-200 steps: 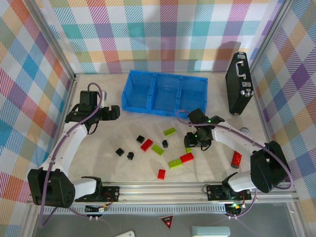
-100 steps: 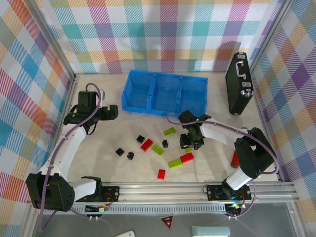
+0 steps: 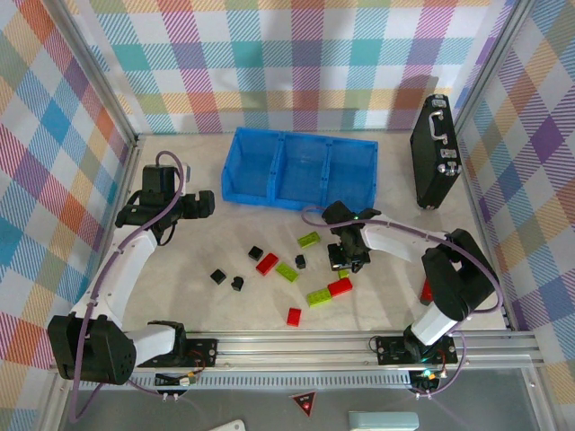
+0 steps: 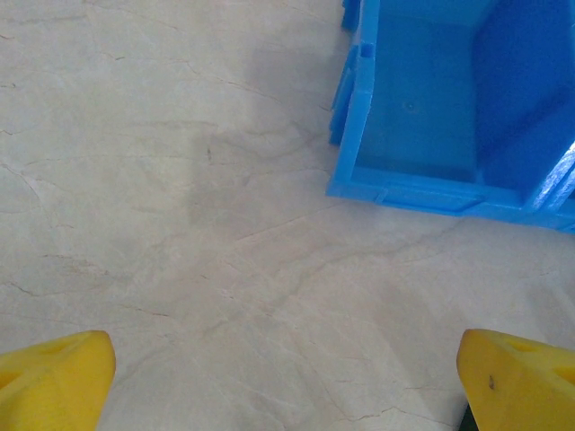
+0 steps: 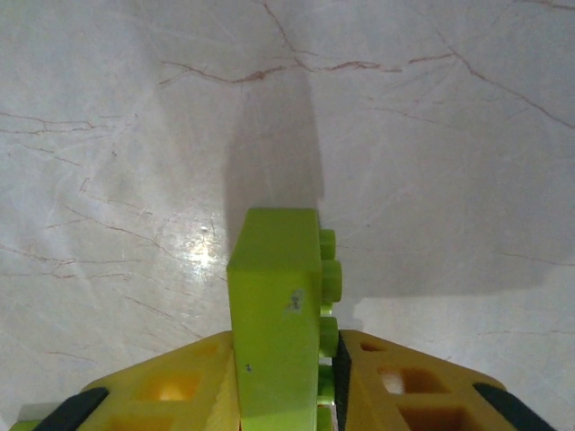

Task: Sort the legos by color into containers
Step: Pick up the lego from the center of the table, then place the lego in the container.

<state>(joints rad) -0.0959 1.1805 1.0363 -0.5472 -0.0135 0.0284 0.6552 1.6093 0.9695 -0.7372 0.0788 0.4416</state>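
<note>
My right gripper [image 3: 346, 260] is low over the table's middle, shut on a lime green lego [image 5: 278, 305]. The brick stands on edge between the yellow fingers [image 5: 162, 386], studs to the right, close above the table. Loose legos lie left of and below it: lime ones [image 3: 309, 239] [image 3: 287, 271] [image 3: 317, 297], red ones [image 3: 267, 263] [image 3: 340, 287] [image 3: 294, 315] and black ones [image 3: 256, 253] [image 3: 218, 276] [image 3: 238, 284]. The blue three-compartment containers tray [image 3: 296, 199] stands behind. My left gripper [image 3: 205, 205] hangs open beside the tray's left end [image 4: 422, 193], holding nothing.
A black hard case [image 3: 435, 151] stands at the back right. A red cylinder [image 3: 429, 289] lies by the right arm's forearm. Plaid walls close in the left, back and right sides, and a metal rail runs along the near edge.
My right gripper has come down toward the table and shut on the lime green lego. The left arm has barely shifted.
</note>
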